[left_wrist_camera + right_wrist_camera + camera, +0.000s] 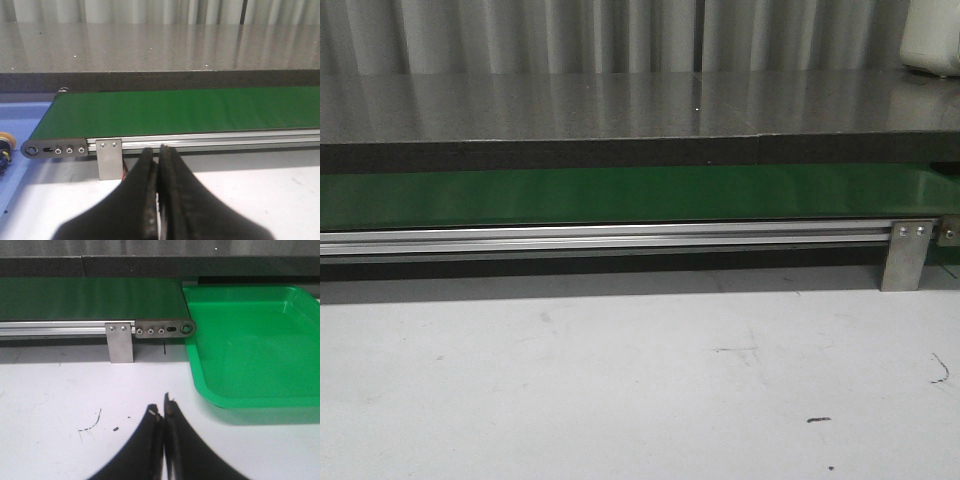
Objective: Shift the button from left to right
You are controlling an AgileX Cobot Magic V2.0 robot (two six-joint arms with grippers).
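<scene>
Peeking in at the very edge of the left wrist view, the button (5, 142) shows only a sliver: part of an orange-yellow cap and a dark body, cut off by the frame. It lies on a blue tray (22, 112) at the left end of the bench (620, 390), just beyond the end of the green belt (190, 110). The front view shows neither the button nor either arm, only the belt, its silver rail (600, 238) and the white bench top.

The left hand (159, 165) is clenched on nothing, its black fingers (142, 200) pressed together, hovering over the bench in front of the rail bracket (110, 159). The right hand (163, 415) is also clenched and empty, poised above the bench near the green bin (250, 350) at the right end of the belt. A few dark scuffs (90, 425) mark the bench beside it. No writing or labels can be read anywhere.
</scene>
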